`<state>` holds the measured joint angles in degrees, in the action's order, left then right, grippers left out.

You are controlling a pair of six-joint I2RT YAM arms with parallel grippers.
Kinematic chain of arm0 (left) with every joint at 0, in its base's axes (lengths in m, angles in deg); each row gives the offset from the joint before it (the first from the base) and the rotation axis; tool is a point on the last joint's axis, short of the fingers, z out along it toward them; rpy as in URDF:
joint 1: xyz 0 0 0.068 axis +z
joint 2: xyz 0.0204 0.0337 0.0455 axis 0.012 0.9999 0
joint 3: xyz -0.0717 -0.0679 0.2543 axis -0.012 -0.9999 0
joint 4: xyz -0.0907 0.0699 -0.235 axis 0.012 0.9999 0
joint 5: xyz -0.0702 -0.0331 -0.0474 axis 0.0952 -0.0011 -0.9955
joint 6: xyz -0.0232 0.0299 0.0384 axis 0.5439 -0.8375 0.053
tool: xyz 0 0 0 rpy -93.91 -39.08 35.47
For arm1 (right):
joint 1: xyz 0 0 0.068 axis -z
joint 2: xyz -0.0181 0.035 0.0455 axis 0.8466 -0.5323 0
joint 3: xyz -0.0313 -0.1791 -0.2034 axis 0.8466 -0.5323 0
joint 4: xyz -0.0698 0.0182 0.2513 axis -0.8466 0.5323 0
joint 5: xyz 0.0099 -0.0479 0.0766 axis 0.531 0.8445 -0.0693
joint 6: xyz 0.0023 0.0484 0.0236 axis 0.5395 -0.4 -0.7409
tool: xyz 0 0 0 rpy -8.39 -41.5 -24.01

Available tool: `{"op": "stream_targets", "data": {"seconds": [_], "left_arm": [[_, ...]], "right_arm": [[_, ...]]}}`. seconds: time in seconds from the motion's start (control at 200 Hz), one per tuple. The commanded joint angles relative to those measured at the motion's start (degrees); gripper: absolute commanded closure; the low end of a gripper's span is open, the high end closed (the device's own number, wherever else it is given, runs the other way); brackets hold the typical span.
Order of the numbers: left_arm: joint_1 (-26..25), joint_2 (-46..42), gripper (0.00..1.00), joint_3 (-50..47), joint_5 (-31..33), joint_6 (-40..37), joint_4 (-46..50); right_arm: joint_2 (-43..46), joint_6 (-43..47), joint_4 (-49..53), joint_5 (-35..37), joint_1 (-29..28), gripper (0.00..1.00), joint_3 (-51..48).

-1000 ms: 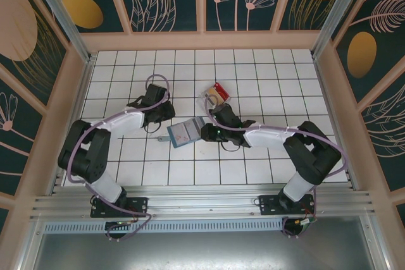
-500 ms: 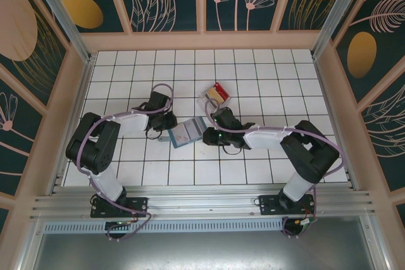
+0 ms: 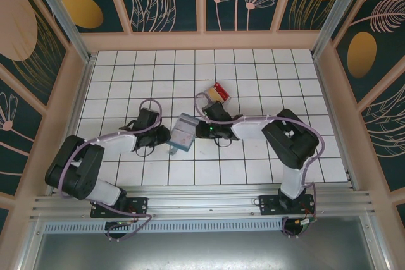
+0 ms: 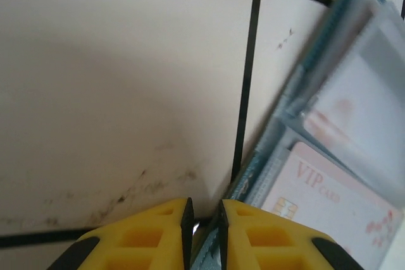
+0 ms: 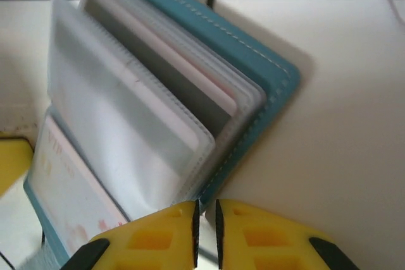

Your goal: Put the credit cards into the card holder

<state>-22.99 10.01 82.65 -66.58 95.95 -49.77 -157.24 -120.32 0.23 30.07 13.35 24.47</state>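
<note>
1. At the bottom of the left wrist view, yellow left fingers clenched to a sliver, with a corner of the teal wallet pinched in the gap. Pinched part cut off by the lower edge of the frame.
2. At the bottom of the right wrist view, yellow right fingers squeezed nearly together in the same way, on the wallet's stitched teal edge. Contact itself mostly below the frame.
3. Just above both sets of fingers, the wallet fanned open into cloudy plastic sleeves. A pale card lettered "VIP" in one sleeve, its far end cut off at the lower right. Contents of the other sleeves too blurred to read.
4. At the left edge of the right wrist view, a yellow shape, cropped and not identifiable.
5. In the top view, the wallet at frame centre, between the two arm tips. Fingertips there too small to make out.
6. Up and right of the wallet, the clear card holder on the white tiled desk, just beyond the right wrist. Red card at its far end, inside or resting on it impossible to tell.
</note>
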Motion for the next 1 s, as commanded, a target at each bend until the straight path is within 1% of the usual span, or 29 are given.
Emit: {"op": "stream_targets", "data": {"seconds": [0.0, 0.18, 0.315, 0.626, 0.836, 0.996], "left_arm": [[-1.5, -1.6, 0.78, -3.5, -2.3, 5.0, -1.2], [-6.6, -1.7, 0.78, -3.7, -1.9, 8.6, -2.6], [-9.3, -2.6, 0.78, -4.0, -2.0, 11.0, -3.2], [-10.6, -7.1, 0.78, -4.6, -1.4, 13.1, -1.6], [-11.4, -4.9, 0.78, -3.6, -1.8, 13.7, -3.5], [-12.4, -3.1, 0.78, -2.0, -2.0, 13.7, -3.9]], "right_arm": [[-3.5, 3.8, 1.6, 0.3, 0.5, 0.82, 4.4], [-8.2, 7.8, 5.2, -2.8, 0.6, 0.82, 11.6], [-12.7, 11.2, 10.2, -5.3, 0.8, 0.82, 18.0], [-17.6, 16.6, 15.3, -9.1, 1.8, 0.82, 25.8], [-20.9, 20.1, 20.3, -11.7, 1.8, 0.81, 31.8], [-22.0, 20.5, 21.2, -14.2, 1.7, 0.81, 33.2]]}}
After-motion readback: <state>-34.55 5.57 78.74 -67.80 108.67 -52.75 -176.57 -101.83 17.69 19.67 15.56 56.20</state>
